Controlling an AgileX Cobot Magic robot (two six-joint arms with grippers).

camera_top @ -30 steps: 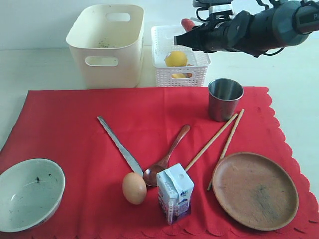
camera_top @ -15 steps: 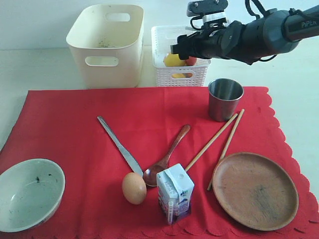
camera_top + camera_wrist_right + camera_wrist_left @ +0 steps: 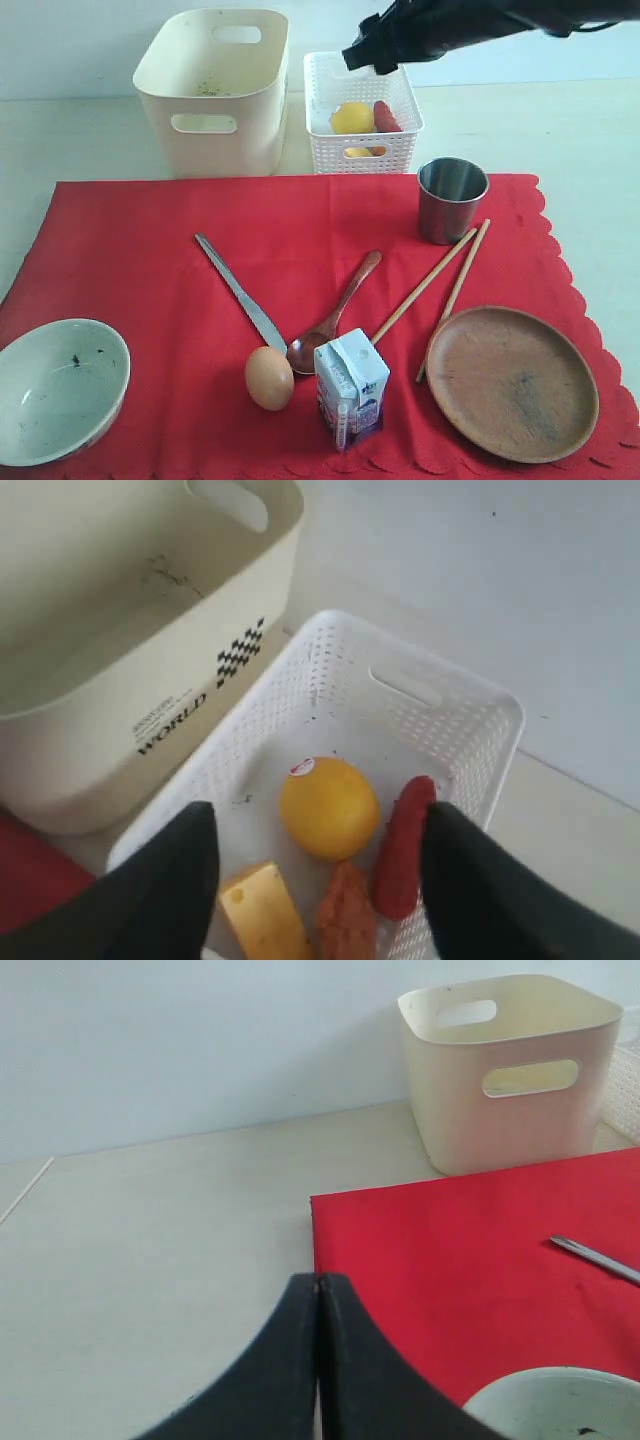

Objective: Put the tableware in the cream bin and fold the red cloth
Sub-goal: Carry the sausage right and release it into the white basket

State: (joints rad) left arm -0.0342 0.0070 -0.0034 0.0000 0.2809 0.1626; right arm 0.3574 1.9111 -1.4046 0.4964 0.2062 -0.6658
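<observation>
The red cloth (image 3: 300, 225) lies spread flat on the table. On it rest the speckled bowl (image 3: 60, 388), silver knife (image 3: 240, 290), wooden spoon (image 3: 335, 315), chopsticks (image 3: 440, 275), steel cup (image 3: 452, 198) and brown plate (image 3: 512, 382). Behind the cloth stands the cream bin (image 3: 215, 90) (image 3: 120, 630) (image 3: 510, 1070), with no tableware showing inside. My right gripper (image 3: 365, 55) (image 3: 320, 815) hangs open above the white basket, nothing between its fingers. My left gripper (image 3: 318, 1280) is shut and empty, well above the table off the cloth's left side near the bowl (image 3: 560, 1405); the exterior view does not show it.
The white perforated basket (image 3: 360, 145) (image 3: 450, 710) beside the bin holds a lemon (image 3: 328, 807), a red sausage (image 3: 403, 845), cheese (image 3: 262, 910) and an orange-brown piece. An egg (image 3: 269, 377) and a milk carton (image 3: 350, 388) stand on the cloth beside the spoon.
The right gripper lowered the red sausage into the white basket, let it go, and has risen above the basket. The left gripper has stayed shut.
</observation>
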